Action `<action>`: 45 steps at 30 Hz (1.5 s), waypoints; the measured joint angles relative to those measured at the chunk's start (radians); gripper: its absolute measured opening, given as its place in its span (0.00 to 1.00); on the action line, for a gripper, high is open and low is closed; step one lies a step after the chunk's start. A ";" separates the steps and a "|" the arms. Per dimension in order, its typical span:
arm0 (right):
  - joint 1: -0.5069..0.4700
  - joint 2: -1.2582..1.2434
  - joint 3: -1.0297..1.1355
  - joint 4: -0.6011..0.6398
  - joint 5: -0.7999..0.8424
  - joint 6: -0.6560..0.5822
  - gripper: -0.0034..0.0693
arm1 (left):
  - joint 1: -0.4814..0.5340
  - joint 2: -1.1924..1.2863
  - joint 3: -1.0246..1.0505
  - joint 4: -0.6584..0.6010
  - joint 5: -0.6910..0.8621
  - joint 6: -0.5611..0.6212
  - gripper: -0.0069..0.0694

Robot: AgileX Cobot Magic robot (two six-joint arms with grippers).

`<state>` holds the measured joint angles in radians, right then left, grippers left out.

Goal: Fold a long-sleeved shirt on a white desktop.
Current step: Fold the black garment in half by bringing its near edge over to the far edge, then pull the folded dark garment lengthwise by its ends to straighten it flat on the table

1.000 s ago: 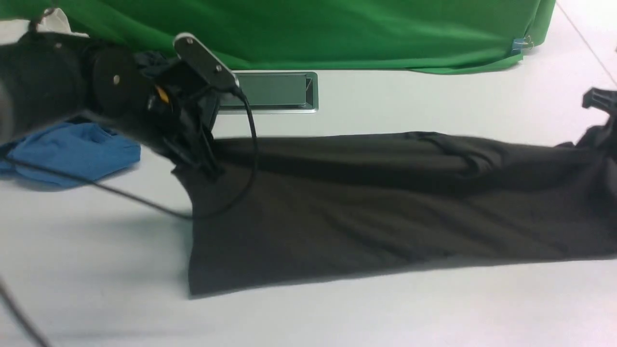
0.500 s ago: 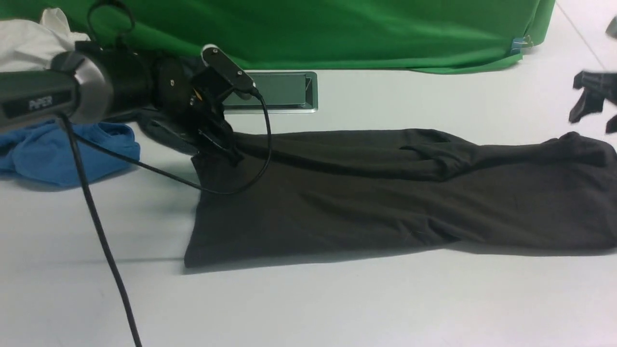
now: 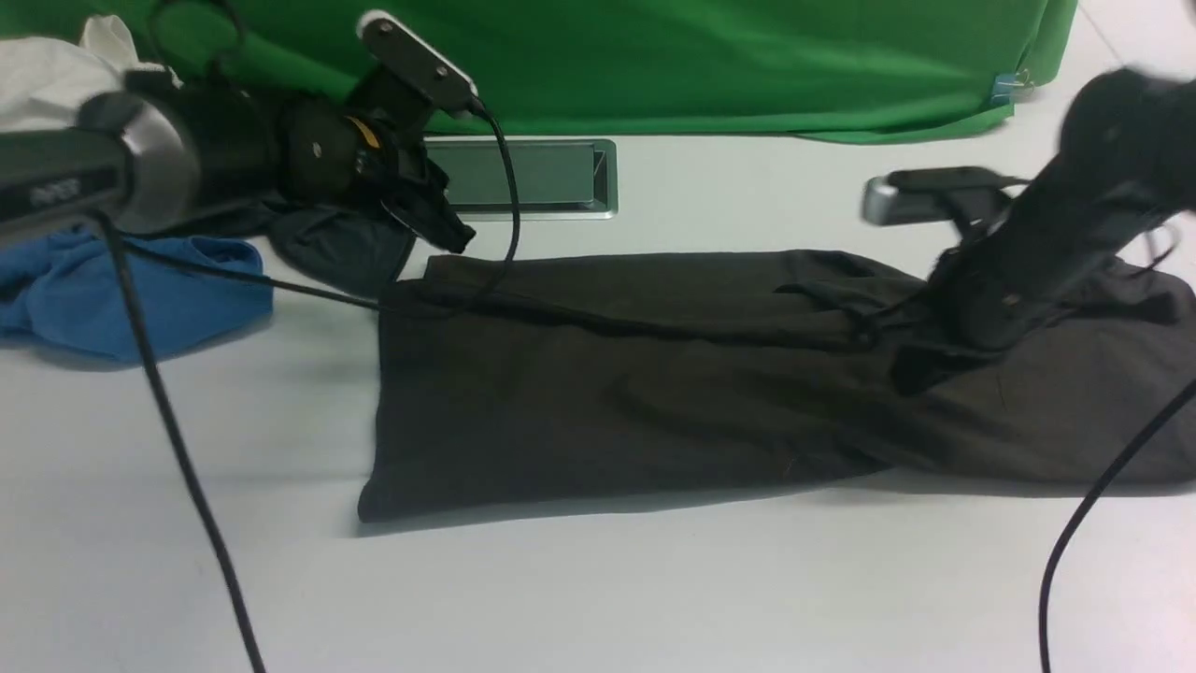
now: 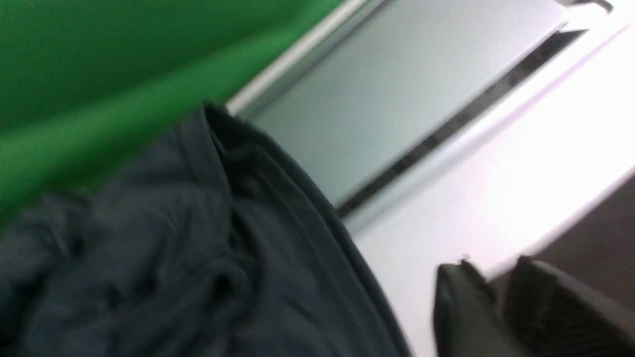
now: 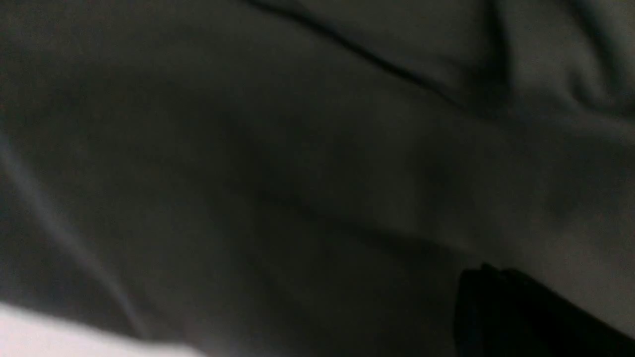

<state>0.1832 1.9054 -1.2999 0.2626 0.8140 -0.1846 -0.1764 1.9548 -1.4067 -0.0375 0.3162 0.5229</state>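
Lifting off long-sleeved shirt, left arm; right arm arrived, jaws shut.

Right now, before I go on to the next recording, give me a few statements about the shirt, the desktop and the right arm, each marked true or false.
1. A blue garment lies to the left of the long-sleeved shirt. True.
2. The long-sleeved shirt hangs in the air, clear of the white desktop. False: it lies spread along the white desktop.
3. The right gripper is down on the right part of the long-sleeved shirt. True.
4. The long-sleeved shirt covers the hatch. False: the hatch lies bare beyond the shirt, next to the green backdrop.
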 joint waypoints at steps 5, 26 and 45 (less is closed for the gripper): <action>0.006 0.052 -0.001 0.000 -0.130 -0.001 0.09 | -0.060 -0.125 0.075 -0.165 0.112 0.049 0.11; 0.001 0.218 -0.146 -0.002 -0.954 -0.028 0.11 | -0.252 -0.421 0.448 -0.255 0.146 0.071 0.11; -0.369 -0.073 -0.211 -0.202 0.017 -0.006 0.36 | -0.252 -0.443 0.448 -0.273 0.352 0.071 0.11</action>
<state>-0.1859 1.8323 -1.5105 0.0611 0.8305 -0.1904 -0.4281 1.5117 -0.9591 -0.3101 0.6682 0.5938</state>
